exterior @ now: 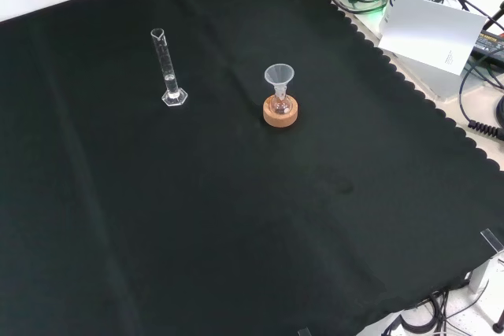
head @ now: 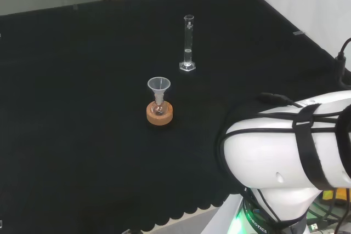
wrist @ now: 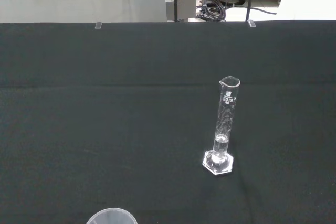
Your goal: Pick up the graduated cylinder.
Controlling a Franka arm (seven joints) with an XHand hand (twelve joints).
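Funnel [head: 159,85] on cork stand [head: 159,114] near upright graduated cylinder [head: 188,42]; fingers' state: cannot tell.

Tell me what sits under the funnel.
The funnel stands in a small flask on a cork ring. The flask's contents can't be made out through the glass.

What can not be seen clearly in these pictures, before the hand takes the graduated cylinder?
- Graduated cylinder: scale marks too small to read in any view.
- Funnel: cut off by the wrist view's edge.
- Vessel under the funnel in the cork ring: clear glass, shape unclear in the head view.
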